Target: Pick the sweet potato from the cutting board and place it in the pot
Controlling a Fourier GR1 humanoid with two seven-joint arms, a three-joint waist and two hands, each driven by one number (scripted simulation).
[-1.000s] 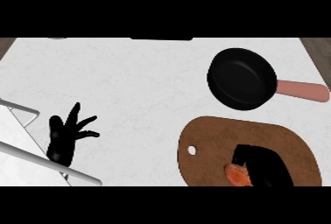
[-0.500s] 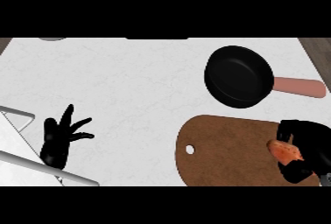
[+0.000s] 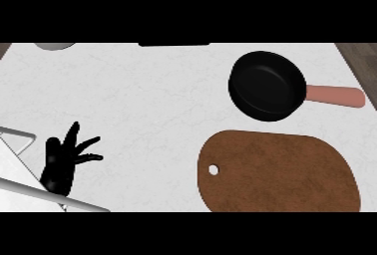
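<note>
At the lower left, the left hand (image 3: 65, 162) rests over the tabletop (image 3: 147, 99) with its fingers spread and straight, holding nothing. Right of centre lies the brown cutting board (image 3: 280, 172), bare. Above it sits the black pot (image 3: 267, 85), its pink handle pointing right. Neither the sweet potato nor the right hand shows, so its fingers cannot be judged. Likely the carry step; next, bring the vegetable over the pot.

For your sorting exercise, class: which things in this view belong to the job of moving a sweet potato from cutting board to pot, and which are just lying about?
Belonging to the job:
- cutting board, bare; no sweet potato shows
- black pot with pinkish handle

Lying about:
- left hand, open, resting at the view's lower left
- metal rack at the left edge
- white counter
</note>
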